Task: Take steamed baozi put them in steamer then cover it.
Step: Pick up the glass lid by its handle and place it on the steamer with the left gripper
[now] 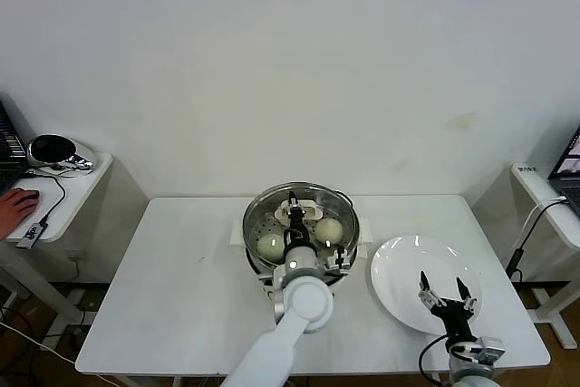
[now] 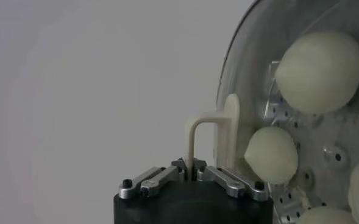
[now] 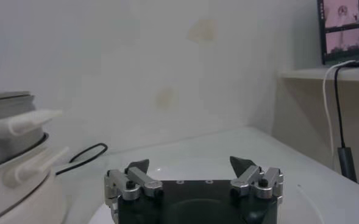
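The steel steamer (image 1: 248, 224) stands mid-table on its cream-white base. Several cream-white baozi (image 1: 270, 246) lie on its perforated tray, and they also show in the left wrist view (image 2: 318, 70). The clear glass cover (image 1: 313, 198) lies level over the pot's mouth; I cannot tell whether it rests on the rim. My left gripper (image 1: 294, 217) is above it, shut on the cover's cream bar handle (image 2: 213, 134), as the left wrist view (image 2: 191, 173) shows. My right gripper (image 1: 444, 294) is open and empty above the white plate (image 1: 399, 269), and it shows open in the right wrist view (image 3: 191, 164).
The steamer's base and side handle (image 3: 27, 173) show in the right wrist view, with a black cable (image 3: 85, 155) behind. A side table (image 1: 72, 192) with a person's hand on a mouse stands far left. A shelf with a laptop (image 1: 566, 169) and cable stands far right.
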Controlling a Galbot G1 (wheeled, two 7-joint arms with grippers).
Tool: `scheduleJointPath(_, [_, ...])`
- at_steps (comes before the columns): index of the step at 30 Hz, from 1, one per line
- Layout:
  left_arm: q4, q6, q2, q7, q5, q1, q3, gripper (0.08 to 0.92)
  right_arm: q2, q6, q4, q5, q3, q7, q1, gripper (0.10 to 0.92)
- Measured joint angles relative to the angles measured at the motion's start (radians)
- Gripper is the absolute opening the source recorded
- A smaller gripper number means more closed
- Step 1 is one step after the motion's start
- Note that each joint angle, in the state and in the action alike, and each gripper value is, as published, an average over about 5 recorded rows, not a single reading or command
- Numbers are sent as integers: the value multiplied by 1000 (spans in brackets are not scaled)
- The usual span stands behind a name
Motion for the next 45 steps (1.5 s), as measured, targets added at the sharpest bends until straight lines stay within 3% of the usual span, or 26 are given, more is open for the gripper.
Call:
scheduleJointPath(24, [-5, 0, -1, -16, -19, 15, 7, 136, 10, 4, -2, -5, -1, 0, 1, 823])
scheduleJointPath(39, [6, 0, 2, -70, -45, 31, 2, 136, 11, 9, -4, -5, -2, 0, 0, 823])
scheduleJointPath(45, [-9, 0, 4, -79, -61, 34, 9, 253, 11, 8, -3, -4, -3, 0, 2, 823])
